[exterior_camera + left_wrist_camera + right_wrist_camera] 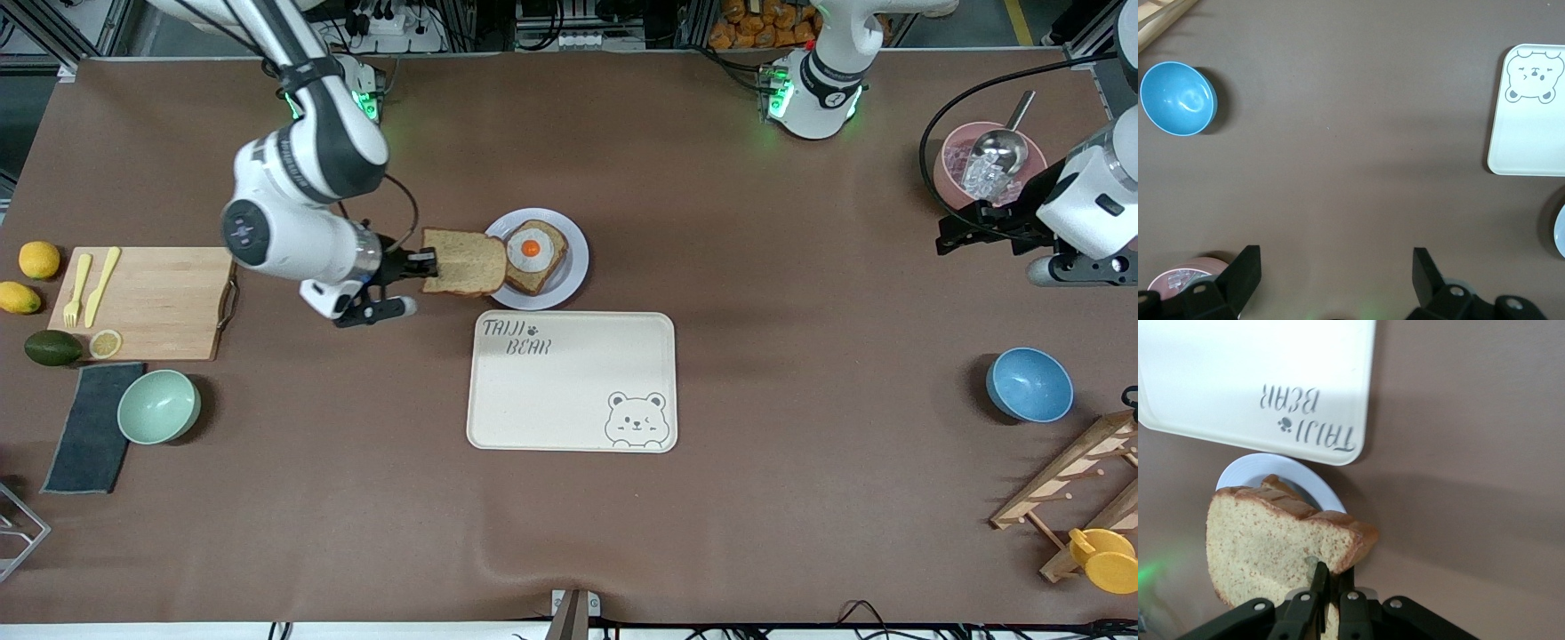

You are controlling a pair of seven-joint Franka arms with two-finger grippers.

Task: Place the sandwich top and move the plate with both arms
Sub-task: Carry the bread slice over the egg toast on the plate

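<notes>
The right arm's black two-finger hand [428, 263] is clenched on one edge of the sandwich top [464, 262], a roughly square slice of speckled tan bread with a darker brown crust, held in the air over the rim of the small round pale lavender-white plate [573, 267] at the side toward the right arm's end of the desk. In the right wrist view the fingers [1318, 577] pinch the slice [1271, 550] near its lower edge, and the slice hides most of the plate [1271, 463], leaving only an arc of rim showing. On the plate lies a second bread slice bearing a fried egg [536, 256], its near corner covered by the held slice. The cream rectangular bear-printed tray [569, 391] lies just beside the plate, nearer the front camera.

The left arm waits, its hand [1337, 267] released with fingers wide apart over bare brown desk [1351, 133], near a pink bowl [1188, 277] partly hidden by the hand. A blue bowl [1177, 98] sits well apart from the tray [1531, 133].
</notes>
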